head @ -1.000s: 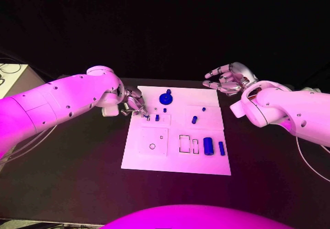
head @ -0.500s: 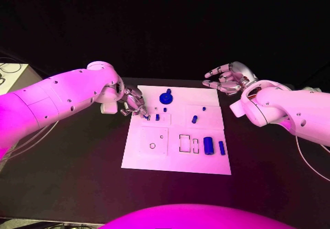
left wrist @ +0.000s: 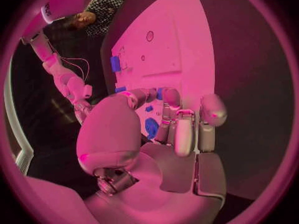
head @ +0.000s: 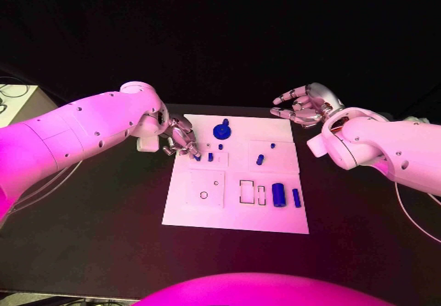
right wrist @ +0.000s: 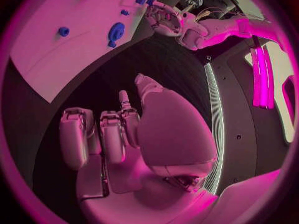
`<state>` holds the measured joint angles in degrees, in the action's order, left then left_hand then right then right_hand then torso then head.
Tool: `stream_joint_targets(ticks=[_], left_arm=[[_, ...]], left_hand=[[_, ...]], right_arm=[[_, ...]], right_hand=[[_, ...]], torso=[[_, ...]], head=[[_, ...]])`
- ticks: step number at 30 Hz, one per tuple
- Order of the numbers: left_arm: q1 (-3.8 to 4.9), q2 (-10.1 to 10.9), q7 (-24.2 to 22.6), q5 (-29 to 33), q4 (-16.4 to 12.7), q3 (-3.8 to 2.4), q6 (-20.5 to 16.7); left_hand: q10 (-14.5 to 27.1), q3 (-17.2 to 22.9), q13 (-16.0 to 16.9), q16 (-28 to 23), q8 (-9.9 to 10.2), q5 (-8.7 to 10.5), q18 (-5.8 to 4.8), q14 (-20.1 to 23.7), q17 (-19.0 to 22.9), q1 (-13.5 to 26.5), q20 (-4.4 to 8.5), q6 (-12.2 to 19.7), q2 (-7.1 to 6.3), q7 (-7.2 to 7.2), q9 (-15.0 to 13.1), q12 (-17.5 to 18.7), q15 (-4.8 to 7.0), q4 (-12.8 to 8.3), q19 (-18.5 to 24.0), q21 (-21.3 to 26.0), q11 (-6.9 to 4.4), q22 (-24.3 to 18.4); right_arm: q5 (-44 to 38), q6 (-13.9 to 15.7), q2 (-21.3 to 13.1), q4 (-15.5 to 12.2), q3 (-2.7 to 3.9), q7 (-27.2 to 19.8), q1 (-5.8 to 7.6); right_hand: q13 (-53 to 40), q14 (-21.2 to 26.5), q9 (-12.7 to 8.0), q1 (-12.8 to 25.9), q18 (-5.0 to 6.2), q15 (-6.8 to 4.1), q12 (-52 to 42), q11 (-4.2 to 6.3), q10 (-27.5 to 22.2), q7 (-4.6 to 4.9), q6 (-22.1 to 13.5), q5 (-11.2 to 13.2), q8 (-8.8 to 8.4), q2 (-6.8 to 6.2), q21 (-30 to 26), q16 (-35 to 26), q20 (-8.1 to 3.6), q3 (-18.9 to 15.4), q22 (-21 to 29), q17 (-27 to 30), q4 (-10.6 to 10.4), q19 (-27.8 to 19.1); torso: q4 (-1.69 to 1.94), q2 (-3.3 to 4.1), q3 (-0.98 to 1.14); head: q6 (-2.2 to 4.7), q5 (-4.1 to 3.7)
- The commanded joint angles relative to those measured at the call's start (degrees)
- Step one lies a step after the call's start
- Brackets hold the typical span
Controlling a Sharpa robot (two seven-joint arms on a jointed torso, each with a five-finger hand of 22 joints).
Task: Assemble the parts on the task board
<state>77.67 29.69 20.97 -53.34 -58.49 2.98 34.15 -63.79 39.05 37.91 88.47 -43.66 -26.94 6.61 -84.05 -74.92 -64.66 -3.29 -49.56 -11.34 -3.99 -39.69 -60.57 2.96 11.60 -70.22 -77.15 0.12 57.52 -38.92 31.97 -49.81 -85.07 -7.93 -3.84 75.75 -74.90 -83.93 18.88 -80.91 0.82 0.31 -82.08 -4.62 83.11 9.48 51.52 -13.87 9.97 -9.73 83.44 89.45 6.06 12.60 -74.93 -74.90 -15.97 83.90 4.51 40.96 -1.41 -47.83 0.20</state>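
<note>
The white task board (head: pixel 237 210) lies in the middle of the table. My left hand (head: pixel 177 139) hovers over the board's far left part. Its thumb and a finger pinch a small blue peg (left wrist: pixel 160 92) just above the board. Another small peg (head: pixel 209 157) stands right beside those fingertips. A round blue knob (head: pixel 222 131) sits at the far edge, also seen in the left wrist view (left wrist: pixel 151 128). A thick blue cylinder (head: pixel 278 194) and a slim one (head: pixel 296 197) lie at the near right. My right hand (head: pixel 303 105) hangs past the board's far right corner, fingers curled, holding nothing.
Two more small blue pegs (head: pixel 260 159) (head: pixel 220 146) stand near the board's middle. Empty rectangular slots (head: pixel 247 191) and a round outline (head: pixel 204 196) mark the near half. Black table (head: pixel 110 217) surrounds the board.
My left arm has shifted slightly and its fingertips have edged a little toward the board's near side. The right hand has not moved.
</note>
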Motion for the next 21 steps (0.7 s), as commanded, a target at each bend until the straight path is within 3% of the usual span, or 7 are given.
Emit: stream_joint_targets(ticks=[1, 10, 21], left_arm=[[0.08, -0.2, -1.1, -1.7, 0.1, -0.02, -1.3], [0.07, -0.3, -1.2, -2.7, 0.0, 0.02, -1.3], [0.03, -0.8, -1.2, -2.9, 0.6, 0.51, -1.4]], left_hand=[[-0.2, 14.6, 0.0, 0.1, 0.0, -0.38, 0.06, -4.5, -11.8, 0.1, 0.19, -0.4, 0.5, -0.08, 0.0, -0.3, 0.36, -14.9, -0.1, -0.3, -0.22, 0.0], [-0.2, 14.6, 0.0, 0.1, 0.0, -0.38, 0.06, -4.5, -11.8, 0.1, 0.19, -0.4, 0.5, -0.08, 0.0, -0.3, 0.36, -14.9, -0.1, -0.3, -0.22, 0.0], [-0.2, 14.6, 0.1, 0.1, 0.0, -0.43, 0.06, -4.5, -11.9, 0.2, 0.2, -0.4, 0.54, -0.1, 0.1, -0.3, 0.36, -15.0, -0.1, -0.4, -0.21, 0.0]], right_arm=[[-0.2, -0.6, 0.0, 0.0, 0.02, -0.2, -0.04], [-0.2, -0.6, 0.1, 0.1, 0.02, -0.2, -0.08], [-0.2, -0.6, 0.1, 0.1, 0.02, -0.2, -0.1]], right_hand=[[-8.7, -5.7, 0.0, 0.4, 1.15, -0.05, -0.1, -0.04, -0.1, 0.06, -0.5, 0.2, 0.36, -0.12, -0.3, -0.2, 0.0, 0.3, -8.5, -13.9, -0.1, 2.8], [-8.7, -5.7, 0.0, 0.4, 1.15, -0.05, -0.1, -0.04, -0.1, 0.06, -0.5, 0.2, 0.36, -0.12, -0.3, -0.2, 0.0, 0.3, -8.5, -13.9, -0.1, 2.8], [-8.7, -5.7, 0.0, 0.4, 1.15, -0.05, -0.1, -0.04, -0.1, 0.06, -0.5, 0.2, 0.36, -0.12, -0.3, -0.2, 0.0, 0.3, -8.5, -13.9, -0.1, 2.8]], torso=[[0.01, 0.03, -0.01], [0.02, -0.04, 0.03], [-0.02, 0.02, 0.02]], head=[[-0.11, 0.01], [-0.26, 0.1], [-0.26, 0.11]])
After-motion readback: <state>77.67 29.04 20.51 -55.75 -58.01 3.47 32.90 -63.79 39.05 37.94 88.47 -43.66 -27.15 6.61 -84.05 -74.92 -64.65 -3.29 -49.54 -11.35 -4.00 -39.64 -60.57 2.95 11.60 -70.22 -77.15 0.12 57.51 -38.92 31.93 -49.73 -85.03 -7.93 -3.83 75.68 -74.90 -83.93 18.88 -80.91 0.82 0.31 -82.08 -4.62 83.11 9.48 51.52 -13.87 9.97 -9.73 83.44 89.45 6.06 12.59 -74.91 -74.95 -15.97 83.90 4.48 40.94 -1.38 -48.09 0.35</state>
